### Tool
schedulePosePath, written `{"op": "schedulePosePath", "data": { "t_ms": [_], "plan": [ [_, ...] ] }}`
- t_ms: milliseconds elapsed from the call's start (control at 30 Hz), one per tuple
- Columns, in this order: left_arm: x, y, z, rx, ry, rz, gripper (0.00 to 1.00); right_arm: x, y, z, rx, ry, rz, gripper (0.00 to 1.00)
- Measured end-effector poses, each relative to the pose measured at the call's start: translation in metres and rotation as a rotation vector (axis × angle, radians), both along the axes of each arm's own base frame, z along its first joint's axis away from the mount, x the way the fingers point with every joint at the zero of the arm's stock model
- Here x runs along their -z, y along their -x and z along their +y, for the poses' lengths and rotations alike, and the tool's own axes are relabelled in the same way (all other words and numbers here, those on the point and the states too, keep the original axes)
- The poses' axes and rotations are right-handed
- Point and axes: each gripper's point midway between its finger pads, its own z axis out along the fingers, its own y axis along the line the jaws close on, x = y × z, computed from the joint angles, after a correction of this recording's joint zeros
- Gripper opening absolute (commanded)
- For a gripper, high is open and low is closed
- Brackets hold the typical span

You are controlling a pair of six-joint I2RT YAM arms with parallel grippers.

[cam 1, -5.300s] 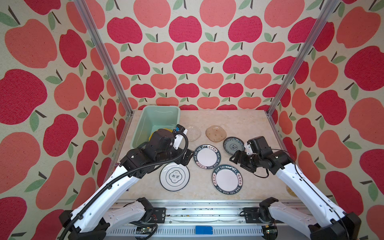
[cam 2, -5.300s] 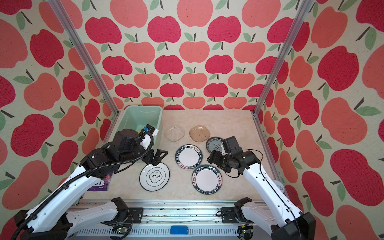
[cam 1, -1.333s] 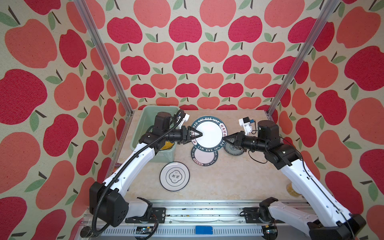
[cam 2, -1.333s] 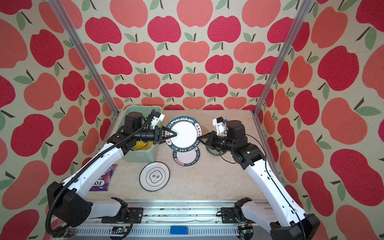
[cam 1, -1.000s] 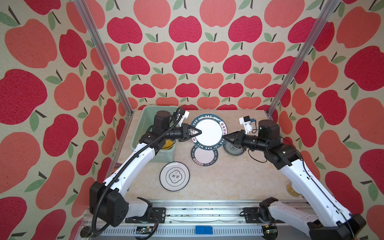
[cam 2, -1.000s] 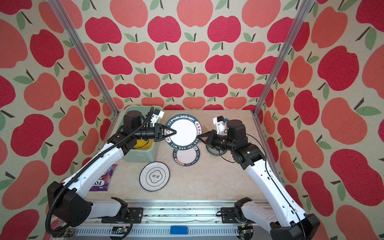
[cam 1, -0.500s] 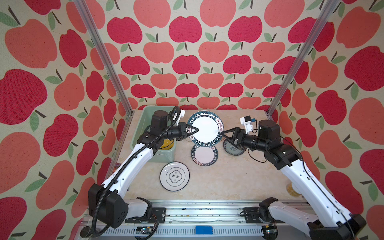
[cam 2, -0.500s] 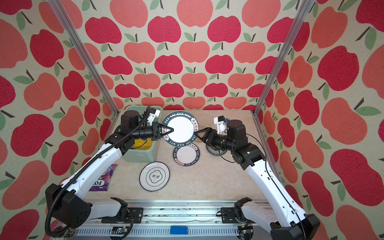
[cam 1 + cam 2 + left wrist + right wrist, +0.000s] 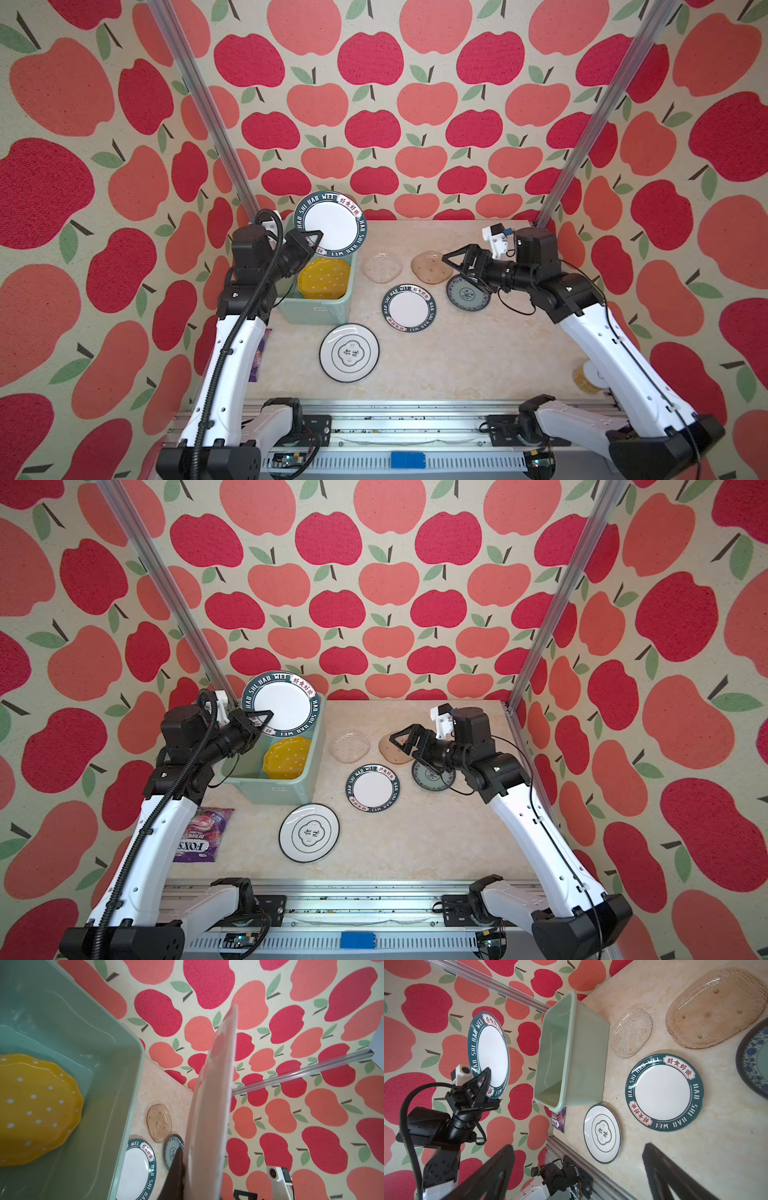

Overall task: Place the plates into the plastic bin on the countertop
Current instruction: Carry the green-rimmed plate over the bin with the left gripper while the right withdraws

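At the left of the countertop [image 9: 478, 365], has the plastic bin [image 9: 316, 309], yellow plate [image 9: 324, 278] inside. Holds a lettered plate [image 9: 330, 226] raised on edge close to it, likely to slip in, rim pinched by the left gripper [image 9: 316, 240]. Hangs the right gripper [image 9: 453, 270], spread wide and empty, by the grey-blue plate [image 9: 467, 297].

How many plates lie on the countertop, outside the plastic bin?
5: clear glass plate and amber glass plate at the back, lettered-rim plate mid-counter, blue patterned plate to its right, emblem plate nearest the front. None looks hidden.
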Motion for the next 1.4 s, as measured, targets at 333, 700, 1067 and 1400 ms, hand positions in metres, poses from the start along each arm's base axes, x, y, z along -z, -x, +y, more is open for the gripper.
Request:
{"op": "schedulePosePath", "data": {
  "t_ms": [333, 700, 1067, 1400],
  "plan": [
    [0.087, -0.009, 0.054, -0.276, 0.030, 0.276, 0.00, 0.030, -0.027, 0.011, -0.034, 0.055, 0.143, 0.99],
    [0.143, -0.028, 0.072, -0.415, 0.070, 0.472, 0.00, 0.022, -0.039, 0.008, -0.040, 0.043, 0.137, 0.99],
    [0.185, -0.044, 0.068, -0.490, 0.133, 0.610, 0.00, 0.018, -0.046, 0.005, -0.038, 0.035, 0.135, 0.99],
    [0.196, -0.068, 0.059, -0.541, 0.168, 0.604, 0.00, 0.018, -0.048, 0.002, -0.035, 0.036, 0.139, 0.99]
  ]
}}
